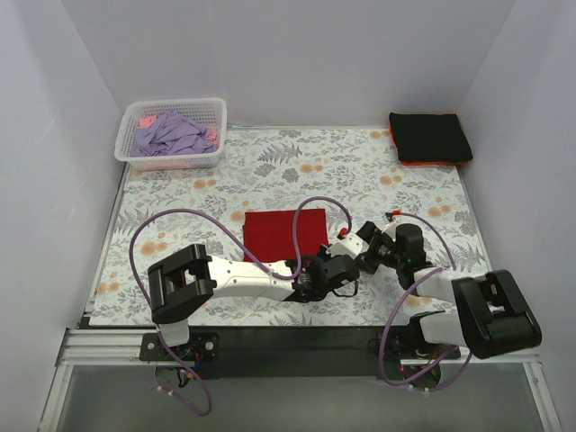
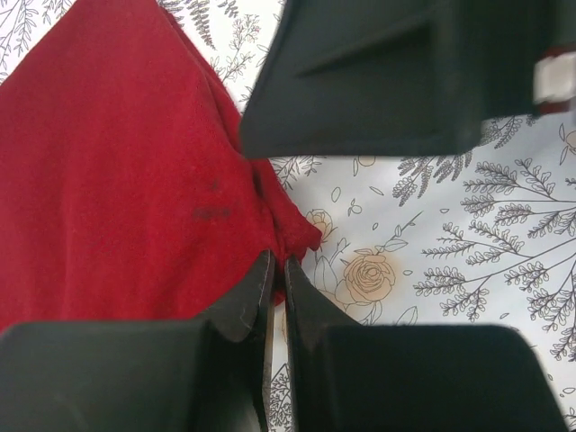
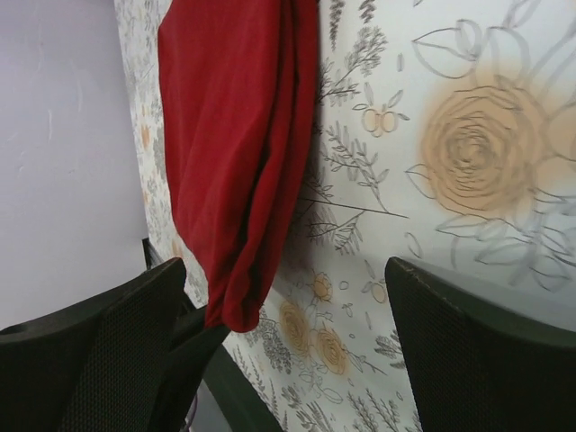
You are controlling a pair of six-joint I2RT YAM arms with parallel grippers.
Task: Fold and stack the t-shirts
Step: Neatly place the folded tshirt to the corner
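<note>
Scanning from the far-left corner: logged a white lattice basket [image 1: 171, 163] on the floral table cloth [image 1: 378, 180]. Noted a crumpled lavender tee [image 1: 171, 135] heaped inside it, with bits of a pink tee [image 1: 145, 121] showing at the edges.

Found the deep-red tee [image 1: 284, 232] near mid-table, folded to a flat rectangle and well apart from the basket. Saw stacked layers along its right edge in the right wrist view.

Traced the left arm [image 1: 243, 277] lying low along the near side of the table, reaching rightward to the tee's near right corner. Recorded the left gripper [image 2: 277, 274] with fingers pressed together on that corner (thin wedge of red cloth caught between the tips, per the left wrist view). Noted the rest of the tee spread on the cloth.

Placed the right gripper [image 3: 283, 270] just beside the tee's right edge, close to the left gripper. Recorded its fingers spread wide over the printed cloth, gripping nothing. Could not tell whether either finger touched the tee.

Ended at the far-right corner: logged a black tee [image 1: 430, 135] folded square, resting on an orange-red tee [image 1: 434, 163]. Saw only a thin rim of the lower one along the near edge.
</note>
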